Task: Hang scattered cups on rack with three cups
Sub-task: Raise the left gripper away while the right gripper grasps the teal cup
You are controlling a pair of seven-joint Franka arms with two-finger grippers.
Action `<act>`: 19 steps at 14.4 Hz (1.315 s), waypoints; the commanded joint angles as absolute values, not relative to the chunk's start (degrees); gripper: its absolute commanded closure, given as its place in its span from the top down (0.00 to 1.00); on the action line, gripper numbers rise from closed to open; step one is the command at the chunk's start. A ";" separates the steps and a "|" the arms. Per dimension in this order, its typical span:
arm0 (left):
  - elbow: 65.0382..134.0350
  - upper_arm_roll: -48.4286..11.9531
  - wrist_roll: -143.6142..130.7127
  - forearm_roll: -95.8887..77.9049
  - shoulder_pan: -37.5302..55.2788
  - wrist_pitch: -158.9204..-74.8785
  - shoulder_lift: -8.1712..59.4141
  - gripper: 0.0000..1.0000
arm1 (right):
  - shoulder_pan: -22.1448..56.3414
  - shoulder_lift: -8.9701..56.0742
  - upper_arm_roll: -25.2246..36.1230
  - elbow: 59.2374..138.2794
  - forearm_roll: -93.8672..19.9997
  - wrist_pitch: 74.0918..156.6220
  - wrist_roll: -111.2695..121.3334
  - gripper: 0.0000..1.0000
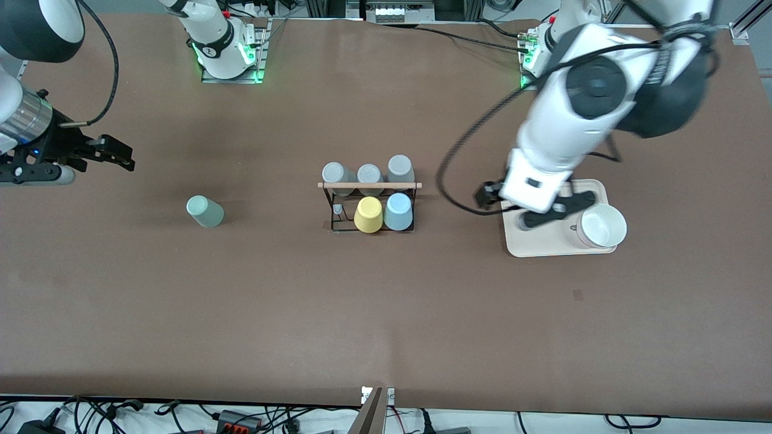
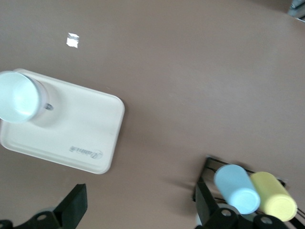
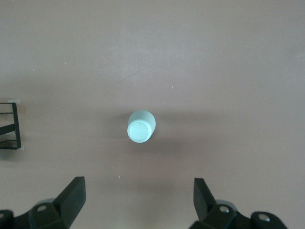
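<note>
The black wire rack [image 1: 338, 208] with its wooden bar stands mid-table. A light blue cup [image 1: 398, 211] and a yellow cup [image 1: 368, 214] hang on its row nearer the front camera, and three grey cups [image 1: 369, 175] on the row farther back. A pale mint green cup [image 1: 205, 211] stands upside down on the table toward the right arm's end. My right gripper [image 1: 114, 158] hangs open and empty over that end. Its wrist view shows the mint cup [image 3: 141, 127] apart from the gripper [image 3: 138, 200]. My left gripper [image 1: 552, 211] is open and empty over the tray's rack-side edge. The left wrist view shows the gripper [image 2: 140, 210], the blue cup [image 2: 236, 188] and the rack [image 2: 205, 191].
A cream tray [image 1: 543, 244] lies toward the left arm's end of the table, with a white cup [image 1: 601, 226] standing on it. The left wrist view shows the tray [image 2: 81, 133] and the white cup [image 2: 19, 98]. A rack corner [image 3: 12, 126] shows in the right wrist view.
</note>
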State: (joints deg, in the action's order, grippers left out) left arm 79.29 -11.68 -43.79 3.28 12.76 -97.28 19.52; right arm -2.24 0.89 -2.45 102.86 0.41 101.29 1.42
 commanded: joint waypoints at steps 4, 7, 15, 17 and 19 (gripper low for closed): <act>83.85 -11.70 -22.54 0.01 1.41 -93.80 13.10 1.00 | -0.18 9.57 -2.64 101.43 1.84 100.55 1.33 1.00; 84.55 -4.94 -13.21 -0.88 2.20 -90.97 9.68 1.00 | 0.44 13.70 -2.55 102.03 2.19 102.38 0.79 1.00; 88.07 3.16 0.26 -0.79 2.55 -90.09 2.99 1.00 | 1.05 18.98 -2.64 111.70 2.72 117.32 -2.72 1.00; 88.68 3.51 0.35 -0.79 2.55 -90.00 1.33 1.00 | 1.05 19.95 -2.55 112.76 2.72 119.44 -2.72 1.00; 91.57 3.52 1.92 -0.79 2.46 -90.61 -0.96 1.00 | 0.88 19.86 -2.55 115.39 2.72 122.85 -2.90 1.00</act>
State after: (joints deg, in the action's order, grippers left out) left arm 86.99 2.65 -0.53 -0.13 1.77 -90.00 3.08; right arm 0.84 20.78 -2.46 112.46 1.69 119.65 -1.51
